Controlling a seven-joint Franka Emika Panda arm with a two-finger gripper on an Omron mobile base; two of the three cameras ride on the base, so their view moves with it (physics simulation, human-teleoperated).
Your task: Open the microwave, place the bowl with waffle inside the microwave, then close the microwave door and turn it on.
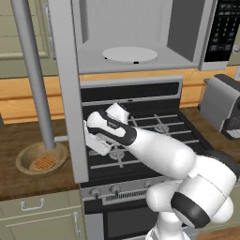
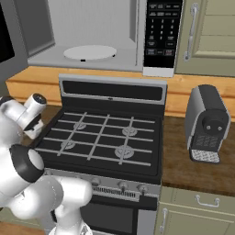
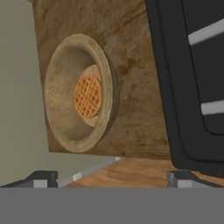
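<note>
Hand view shows the two-finger gripper spread wide and empty at the bottom, the round tan wooden bowl holding the orange-brown gridded waffle at centre left on brown wooden counter.

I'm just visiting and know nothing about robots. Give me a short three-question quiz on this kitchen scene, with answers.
1. True or false: the microwave door stands open.
2. Where is the waffle? A) on the turntable B) in the bowl on the wooden counter C) on the stove
3. Fill in: the pincer is ____ and holds nothing.

Key:
1. True; the microwave shows its grey inside and white turntable.
2. B; the bowl sits left of the stove.
3. Open, its fingertips spread wide, short of the bowl.
</note>
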